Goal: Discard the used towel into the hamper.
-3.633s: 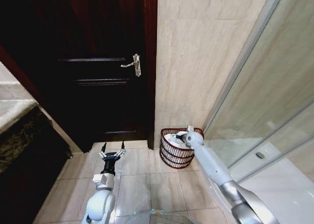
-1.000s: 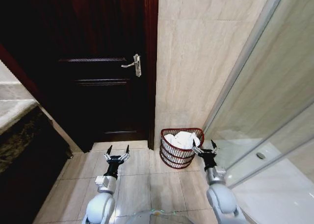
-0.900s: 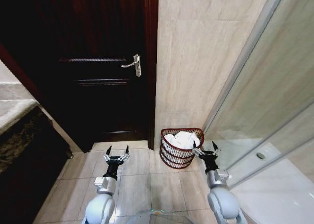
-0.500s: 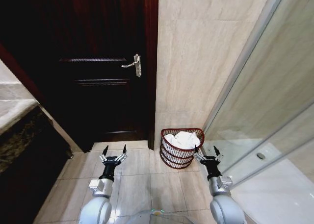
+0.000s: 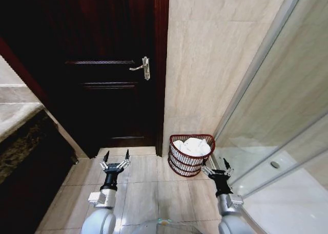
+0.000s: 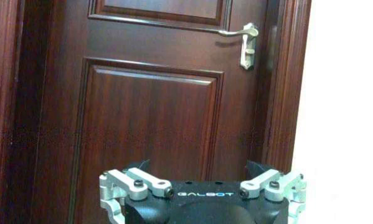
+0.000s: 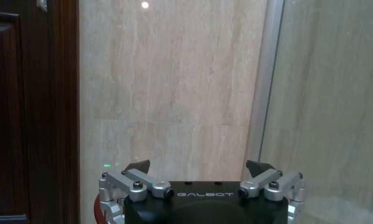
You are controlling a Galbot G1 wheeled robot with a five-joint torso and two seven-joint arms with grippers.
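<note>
The hamper (image 5: pixel 191 155) stands on the tiled floor (image 5: pixel 143 193) at the far right, against the beige wall (image 5: pixel 205 65) in the corner between the dark wooden door (image 5: pixel 102 80) and the glass shower screen (image 5: pixel 287 121). A white towel (image 5: pixel 192 145) lies bunched inside it, heaped up to about rim level, so the task looks essentially finished.

The right end effector (image 5: pixel 218 167) is held level well above the floor, just to the near right of the hamper, apart from its rim, with its fingers spread wide and nothing between them. In the right wrist view the same end effector (image 7: pixel 199 169) points at the wall and the screen's metal frame, its two dark fingertips well apart and a sliver of red basket visible beside its body. The hamper thus lies ahead and slightly left of this arm, which is clearly the nearer one.

The left end effector (image 5: pixel 116 162) is held level well above the floor, in front of the door, well left of the hamper, also spread wide and empty. In the left wrist view it (image 6: pixel 199 168) faces the door panel below the silver handle (image 6: pixel 245 42).
</note>
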